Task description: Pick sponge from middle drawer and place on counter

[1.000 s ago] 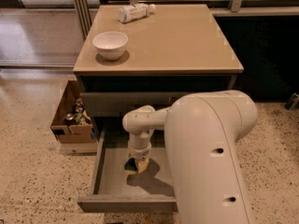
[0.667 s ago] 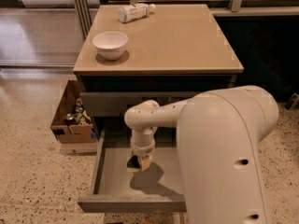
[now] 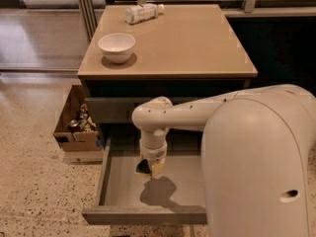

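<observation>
My pincer (image 3: pixel 151 168) clamped on sponge (image 3: pixel 142 167), slightly higher than second ago, inside open middle drawer (image 3: pixel 118 194); shadow detached below. Grasp looks made; lift to table (image 3: pixel 197 43) next.

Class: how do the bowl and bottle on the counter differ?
The bowl stands upright near the counter's front; the bottle lies on its side at the back. The bowl is wide and open, the bottle long. Both are pale. The pincer hangs over the middle drawer.

Dark-green-and-yellow sponge (image 3: pixel 144 167) sits at the pincer (image 3: pixel 151 165) inside the open grey middle drawer (image 3: pixel 123 194), below the tan counter (image 3: pixel 192 43)
</observation>
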You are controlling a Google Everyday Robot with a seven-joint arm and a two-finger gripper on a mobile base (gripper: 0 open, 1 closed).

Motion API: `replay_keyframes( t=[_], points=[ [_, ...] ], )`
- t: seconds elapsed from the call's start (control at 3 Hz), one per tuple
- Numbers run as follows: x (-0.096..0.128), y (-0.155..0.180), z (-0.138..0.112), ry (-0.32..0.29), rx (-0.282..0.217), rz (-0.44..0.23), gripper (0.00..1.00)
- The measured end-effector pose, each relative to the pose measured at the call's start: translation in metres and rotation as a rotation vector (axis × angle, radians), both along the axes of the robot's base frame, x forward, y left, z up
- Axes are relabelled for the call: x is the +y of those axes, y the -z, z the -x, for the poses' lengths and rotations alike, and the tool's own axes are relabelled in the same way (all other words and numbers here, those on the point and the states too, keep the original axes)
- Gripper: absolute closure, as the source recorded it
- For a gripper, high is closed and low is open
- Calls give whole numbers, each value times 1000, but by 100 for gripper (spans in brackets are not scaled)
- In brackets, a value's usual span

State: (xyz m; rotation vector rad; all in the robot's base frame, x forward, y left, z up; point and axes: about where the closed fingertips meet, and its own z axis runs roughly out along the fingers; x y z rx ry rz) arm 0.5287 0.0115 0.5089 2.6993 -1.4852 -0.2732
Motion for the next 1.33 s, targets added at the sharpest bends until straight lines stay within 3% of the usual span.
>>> replay_keyframes(
  t=[0.67,1.33],
  points=[
    [-27,-36,4,31,-37,15,100],
    [-65,-96,15,68,-145,-41,100]
  ],
)
